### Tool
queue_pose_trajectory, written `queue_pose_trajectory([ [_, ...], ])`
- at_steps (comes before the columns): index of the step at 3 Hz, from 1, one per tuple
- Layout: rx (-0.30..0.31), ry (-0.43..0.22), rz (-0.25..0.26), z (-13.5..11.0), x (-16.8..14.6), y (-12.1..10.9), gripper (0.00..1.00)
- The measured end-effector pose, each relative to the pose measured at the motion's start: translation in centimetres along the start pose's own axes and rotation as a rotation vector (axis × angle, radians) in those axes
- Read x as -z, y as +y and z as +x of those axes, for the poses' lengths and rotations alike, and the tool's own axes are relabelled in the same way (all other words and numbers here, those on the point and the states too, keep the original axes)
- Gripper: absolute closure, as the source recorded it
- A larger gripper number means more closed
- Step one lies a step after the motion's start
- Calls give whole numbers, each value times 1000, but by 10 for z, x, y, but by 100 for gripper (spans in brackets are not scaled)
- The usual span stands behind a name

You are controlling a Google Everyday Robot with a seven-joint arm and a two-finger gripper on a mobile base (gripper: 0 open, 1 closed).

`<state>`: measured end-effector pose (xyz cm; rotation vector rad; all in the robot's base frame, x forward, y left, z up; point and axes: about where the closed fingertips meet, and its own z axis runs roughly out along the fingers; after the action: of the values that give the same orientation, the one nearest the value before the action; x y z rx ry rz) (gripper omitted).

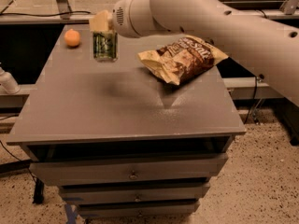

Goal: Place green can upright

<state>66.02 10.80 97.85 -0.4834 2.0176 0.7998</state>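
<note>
The green can (105, 46) with pale markings hangs upright in my gripper (104, 31), which is shut on its top end. One pale yellowish finger (99, 21) shows above the can. The can is held above the far left part of the grey table (117, 111). Its shadow lies on the tabletop nearer the middle. My large white arm reaches in from the upper right.
A small orange fruit (72, 37) sits on the table's far left corner, just left of the can. A brown snack bag (182, 57) lies at the far right. The table has drawers below its front edge (131, 171).
</note>
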Motion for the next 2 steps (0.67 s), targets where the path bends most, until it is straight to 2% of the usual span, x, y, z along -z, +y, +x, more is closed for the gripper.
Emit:
queue_pose_trajectory([
  [1, 33, -93, -8, -25, -1, 5, 100],
  [2, 36, -112, -9, -17, 12, 7, 100],
])
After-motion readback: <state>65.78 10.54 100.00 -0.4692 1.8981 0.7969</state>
